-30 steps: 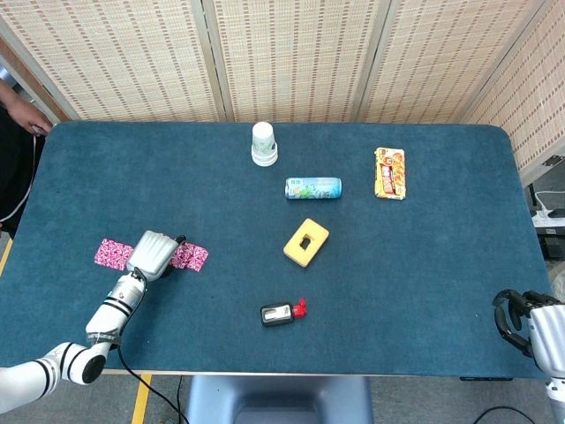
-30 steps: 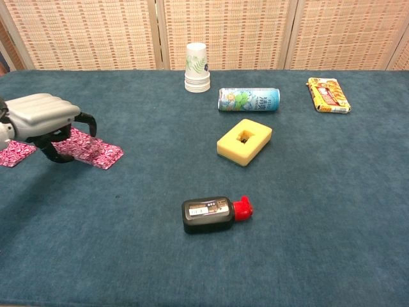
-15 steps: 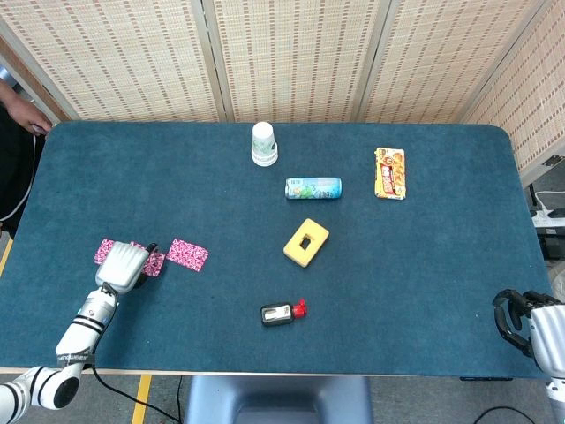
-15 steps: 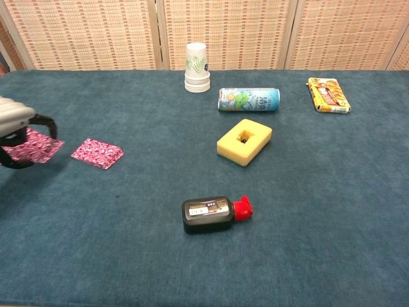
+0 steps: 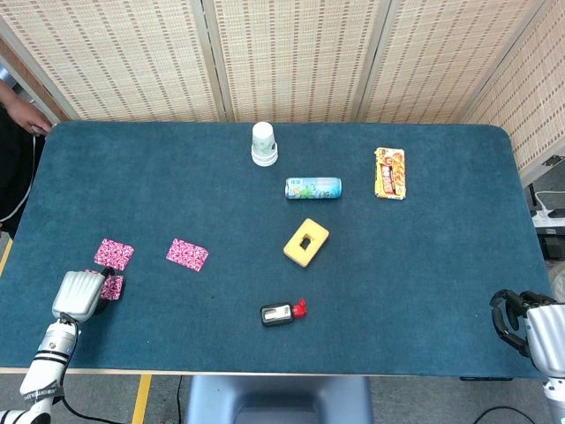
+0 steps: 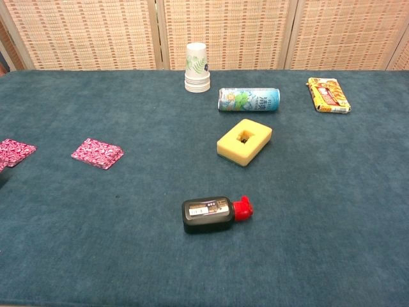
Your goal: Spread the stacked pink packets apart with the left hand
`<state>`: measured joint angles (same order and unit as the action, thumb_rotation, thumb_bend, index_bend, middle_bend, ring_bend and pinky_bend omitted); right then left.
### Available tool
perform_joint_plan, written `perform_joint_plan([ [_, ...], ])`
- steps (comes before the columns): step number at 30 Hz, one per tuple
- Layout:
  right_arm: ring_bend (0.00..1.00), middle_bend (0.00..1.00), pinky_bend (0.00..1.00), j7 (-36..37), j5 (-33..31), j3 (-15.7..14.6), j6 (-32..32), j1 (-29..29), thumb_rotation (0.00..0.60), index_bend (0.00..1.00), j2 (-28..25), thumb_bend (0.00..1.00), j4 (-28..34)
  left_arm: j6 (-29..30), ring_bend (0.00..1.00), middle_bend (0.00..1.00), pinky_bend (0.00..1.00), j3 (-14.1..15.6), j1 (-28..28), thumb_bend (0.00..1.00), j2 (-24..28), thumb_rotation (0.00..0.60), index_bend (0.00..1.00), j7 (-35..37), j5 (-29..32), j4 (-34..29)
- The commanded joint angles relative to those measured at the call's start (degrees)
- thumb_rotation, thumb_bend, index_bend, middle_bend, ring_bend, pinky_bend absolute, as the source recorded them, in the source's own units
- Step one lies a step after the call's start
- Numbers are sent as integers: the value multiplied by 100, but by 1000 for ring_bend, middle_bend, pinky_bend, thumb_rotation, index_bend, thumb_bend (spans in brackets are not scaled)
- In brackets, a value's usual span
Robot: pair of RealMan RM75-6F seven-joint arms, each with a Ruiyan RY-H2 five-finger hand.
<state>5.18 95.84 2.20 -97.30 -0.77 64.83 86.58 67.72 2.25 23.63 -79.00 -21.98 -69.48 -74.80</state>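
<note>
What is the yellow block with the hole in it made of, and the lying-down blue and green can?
The yellow block with the hole looks like soft foam or sponge: dull, matte, with rounded edges. The blue and green can lying on its side looks like thin metal with a glossy printed wrap, judging by its silvery end, though plastic cannot be ruled out.

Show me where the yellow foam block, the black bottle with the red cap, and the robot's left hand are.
Yellow foam block (image 5: pixel 306 242): head view, on its top face.
Black bottle with red cap (image 6: pixel 207 214): chest view, on its label.
Left hand (image 5: pixel 76 295): head view, on its back.
</note>
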Motion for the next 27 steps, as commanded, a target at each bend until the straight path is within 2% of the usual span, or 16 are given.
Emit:
perform_joint_plan([
  [1,628,816,705,-14,-10,3,10,3,600,888,7,551,6,33,979,966,978,-34,-11,272,13,600,608,-39,-86,-35],
  [10,628,816,705,38,-23,11,-16,-7,600,888,-15,551,1,-299,980,964,977,-56,-36,272,73,600,578,-449,131,-205],
  [20,628,816,705,4,-24,0,23,5,600,888,-12,551,9,-281,977,946,976,-179,-91,286,228,600,355,-562,222,-536],
  [27,628,816,704,24,-21,-3,17,3,600,888,-22,551,8,-377,964,928,966,-191,-118,281,328,600,283,-708,367,-723],
])
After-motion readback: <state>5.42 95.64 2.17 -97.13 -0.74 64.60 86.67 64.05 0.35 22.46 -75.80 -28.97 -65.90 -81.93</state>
